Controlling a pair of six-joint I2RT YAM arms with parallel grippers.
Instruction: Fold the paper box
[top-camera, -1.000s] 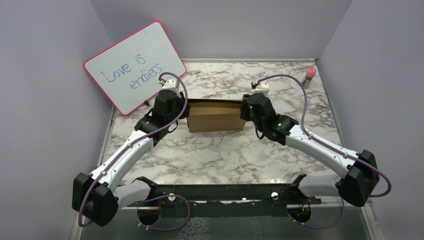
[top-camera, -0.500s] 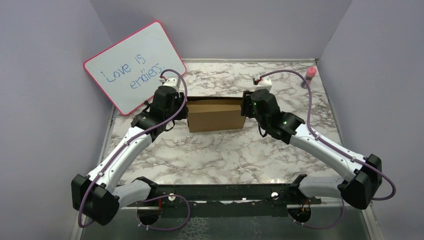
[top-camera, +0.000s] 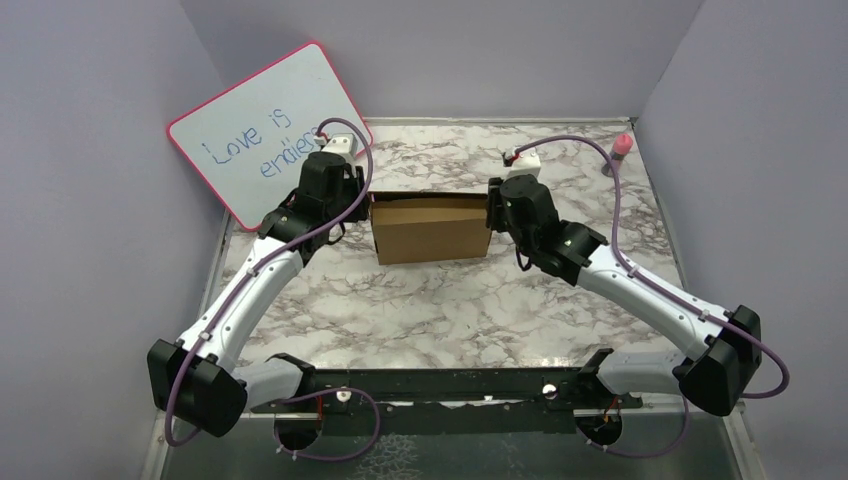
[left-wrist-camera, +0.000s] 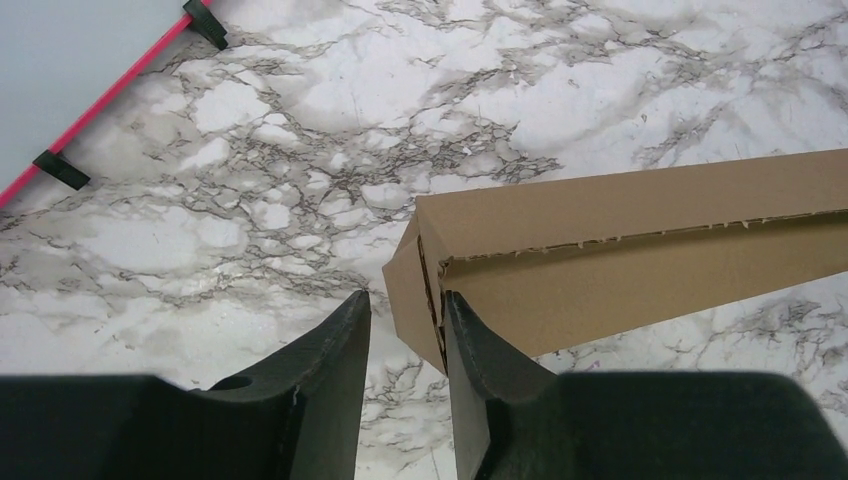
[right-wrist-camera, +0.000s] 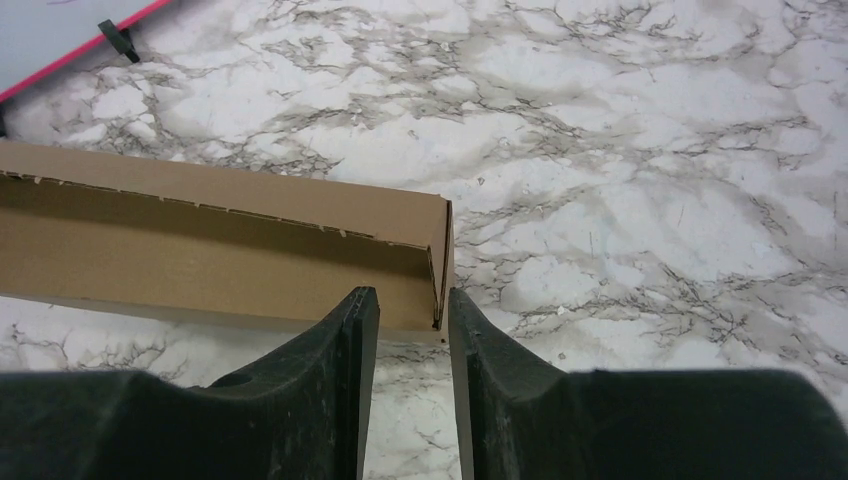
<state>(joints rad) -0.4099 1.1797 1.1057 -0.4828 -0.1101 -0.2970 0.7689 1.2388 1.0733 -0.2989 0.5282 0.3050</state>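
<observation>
Paper box (top-camera: 430, 232) standing on the marble table (top-camera: 430, 320), toward its far middle, between the two arms and well apart from the whiteboard (top-camera: 265, 135) propped at the far left. The left gripper (left-wrist-camera: 405, 300) was at the box's left end and the right gripper (right-wrist-camera: 410, 295) at its right end. In each wrist view the jaws stood a little apart with the thin end wall of the box lined up in the gap. Marble showed between the cardboard and one finger, so neither pair appeared clamped on it. The box was plain corrugated card, already raised into a shallow rectangle, with a ragged cut edge running along its long upper panel. Judged from this, it would be very light and likely to slide on the smooth tabletop if pushed from one side only. It would be stiff across each flat panel yet ready to hinge at its creases, and easily dented by a hard pinch. The soundest hold would probably be the upper edge of each end wall near a corner, where the layers double. Taking both ends together would let each arm brace the box against the other.
</observation>
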